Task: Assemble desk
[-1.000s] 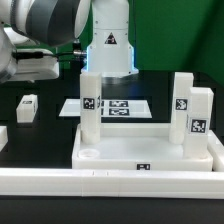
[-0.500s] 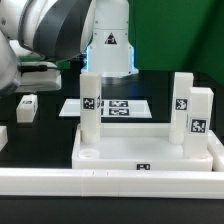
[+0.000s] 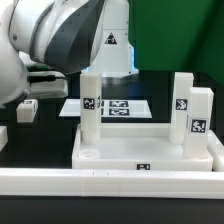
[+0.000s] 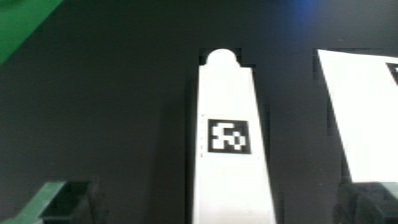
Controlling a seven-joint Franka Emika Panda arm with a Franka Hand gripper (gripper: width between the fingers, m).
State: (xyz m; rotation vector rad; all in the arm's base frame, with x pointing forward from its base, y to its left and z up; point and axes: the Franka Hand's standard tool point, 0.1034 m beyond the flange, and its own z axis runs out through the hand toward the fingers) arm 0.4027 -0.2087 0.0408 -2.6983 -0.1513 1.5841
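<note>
1. The gripper's fingers show in the wrist view; its jaws stand spread wide and only the leg below shows between them.
2. Below the wrist camera, a white leg [image 4: 228,150] with a square tag lies on the dark surface [image 4: 107,110].
3. The tray-like tabletop [image 3: 150,150] sits behind a white border rail [image 3: 110,182], with three tagged legs upright in its corners.
4. The marker board [image 3: 115,106] lies flat behind the tabletop; the same loose leg [image 3: 27,107] rests toward the exterior view's left.

my arm [image 3: 60,35] is bulky, rounded white shells joined by dark grey bands. my white base column [image 3: 112,45] carries a black triangle mark above a pale blue glow.
</note>
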